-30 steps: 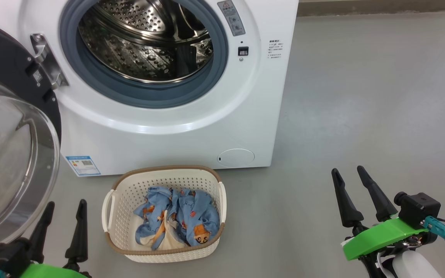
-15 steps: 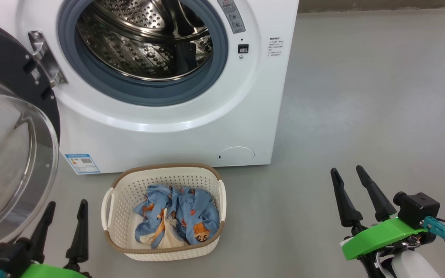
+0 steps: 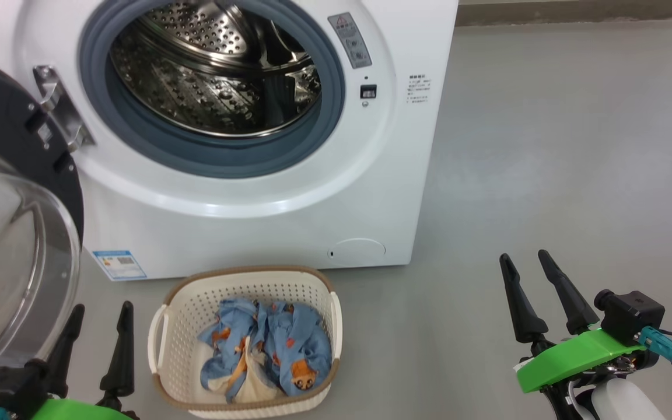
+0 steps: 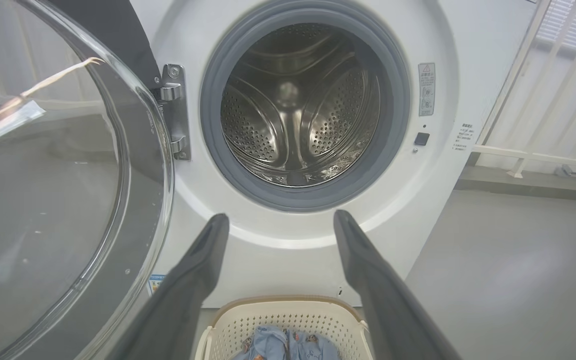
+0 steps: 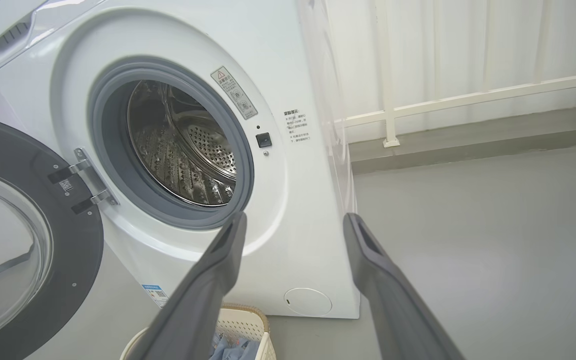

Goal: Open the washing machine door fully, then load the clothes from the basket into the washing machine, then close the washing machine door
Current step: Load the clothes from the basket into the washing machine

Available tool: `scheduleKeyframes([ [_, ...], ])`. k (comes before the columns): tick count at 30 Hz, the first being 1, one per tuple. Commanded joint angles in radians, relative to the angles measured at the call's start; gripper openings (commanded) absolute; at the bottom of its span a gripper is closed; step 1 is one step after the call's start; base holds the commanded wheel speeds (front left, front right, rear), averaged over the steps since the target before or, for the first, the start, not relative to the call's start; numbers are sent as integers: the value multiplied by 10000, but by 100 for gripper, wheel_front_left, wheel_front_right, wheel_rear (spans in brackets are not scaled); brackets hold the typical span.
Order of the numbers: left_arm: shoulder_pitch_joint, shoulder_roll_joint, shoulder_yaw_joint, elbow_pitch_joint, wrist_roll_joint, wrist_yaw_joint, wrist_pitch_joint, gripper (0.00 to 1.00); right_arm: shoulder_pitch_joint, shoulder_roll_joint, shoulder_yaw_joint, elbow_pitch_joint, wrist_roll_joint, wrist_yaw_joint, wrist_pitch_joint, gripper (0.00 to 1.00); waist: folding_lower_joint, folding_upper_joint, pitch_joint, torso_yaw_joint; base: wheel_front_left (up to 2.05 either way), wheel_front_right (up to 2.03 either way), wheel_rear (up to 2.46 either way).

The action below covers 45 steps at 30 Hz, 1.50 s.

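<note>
Grey floor (image 3: 546, 146), perhaps white railing (image 5: 468, 99)

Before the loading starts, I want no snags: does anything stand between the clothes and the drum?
Nothing visible does. The washing machine door stands open at left; the clothes lie uncovered in the basket before the empty drum.

We see the washing machine door (image 3: 3, 111) swung wide beside the washing machine (image 3: 254, 216), the clothes (image 3: 277, 344) heaped in the basket (image 3: 242, 274) on the floor (image 3: 546, 146), our left end effector (image 3: 101, 305) and right end effector (image 3: 524, 255) spread, empty.
</note>
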Motion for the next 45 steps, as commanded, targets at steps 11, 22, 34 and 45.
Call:
scheduleKeyframes([
  [11, -283, 243, 410, -214, 60, -58, -65, 100, -268, -70, 118, -248, -68, 75, -122, 100, 0, 0, 70, 42, 126, -126, 0],
  [22, -315, 280, 384, -179, 47, -63, -65, 100, -283, -40, 125, -247, -102, 75, -122, 100, 0, 0, 132, 70, 13, -13, 0],
  [34, -358, 264, 341, -151, 151, -65, -65, 100, -290, -34, 190, -204, -139, 75, -122, 100, 0, 0, 161, 153, 0, 0, 0],
  [45, -354, 263, 332, -93, 136, -66, -65, 100, -300, -38, 237, -174, -120, 75, -122, 100, 0, 0, 158, 150, 0, 0, 0],
])
